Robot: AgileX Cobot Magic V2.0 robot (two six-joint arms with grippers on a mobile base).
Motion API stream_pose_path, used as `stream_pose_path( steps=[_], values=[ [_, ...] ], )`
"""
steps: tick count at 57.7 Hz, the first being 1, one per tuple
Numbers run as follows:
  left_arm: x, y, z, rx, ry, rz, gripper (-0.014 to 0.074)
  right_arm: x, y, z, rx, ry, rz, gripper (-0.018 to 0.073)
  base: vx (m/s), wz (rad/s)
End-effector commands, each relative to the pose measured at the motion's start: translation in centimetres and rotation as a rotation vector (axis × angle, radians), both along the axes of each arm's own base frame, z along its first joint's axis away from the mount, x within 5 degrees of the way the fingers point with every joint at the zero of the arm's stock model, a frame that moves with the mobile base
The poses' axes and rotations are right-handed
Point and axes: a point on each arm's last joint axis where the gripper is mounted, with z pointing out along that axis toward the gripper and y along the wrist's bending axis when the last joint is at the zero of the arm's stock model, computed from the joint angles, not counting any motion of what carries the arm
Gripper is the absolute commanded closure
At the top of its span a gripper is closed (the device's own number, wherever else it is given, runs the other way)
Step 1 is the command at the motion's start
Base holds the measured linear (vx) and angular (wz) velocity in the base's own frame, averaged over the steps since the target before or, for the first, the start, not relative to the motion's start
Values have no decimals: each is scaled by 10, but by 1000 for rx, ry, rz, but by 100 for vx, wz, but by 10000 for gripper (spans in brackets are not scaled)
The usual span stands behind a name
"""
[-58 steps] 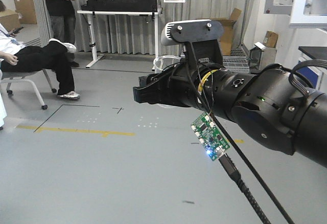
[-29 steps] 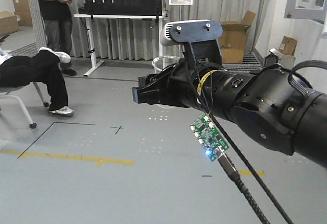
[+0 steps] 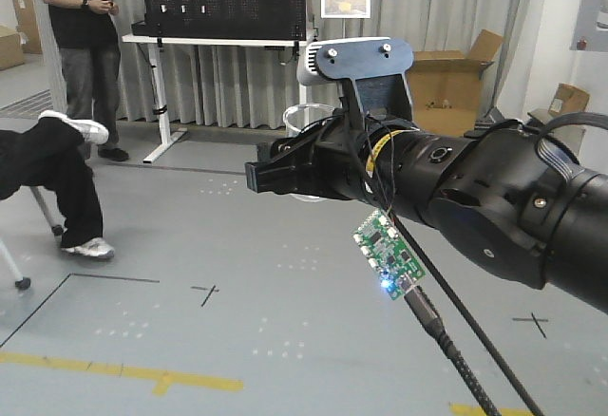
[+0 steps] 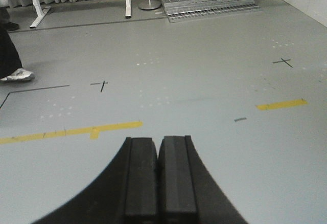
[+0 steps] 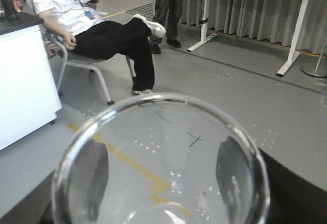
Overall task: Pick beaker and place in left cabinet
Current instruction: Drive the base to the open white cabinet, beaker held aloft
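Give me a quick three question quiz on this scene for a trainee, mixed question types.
1. True or false: the left gripper is shut on the beaker.
2. Which colour is the floor tape line in the left wrist view? A red, B yellow, C blue.
3. Fill in: the seated person wears a ___ shirt.
Key: 1 false, the right gripper holds it; 2 B; 3 white.
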Motion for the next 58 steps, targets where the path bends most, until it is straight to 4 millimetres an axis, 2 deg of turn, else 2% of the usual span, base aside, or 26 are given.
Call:
stream_pose_path(
  steps=[1, 58],
  values=[
    [1, 0, 14, -34, -105, 5, 603, -11, -8, 36, 74, -128, 32, 505, 81, -5],
    [1, 0, 14, -35, -105, 5, 603, -11, -8, 36, 74, -127, 32, 505, 77, -10]
  ],
)
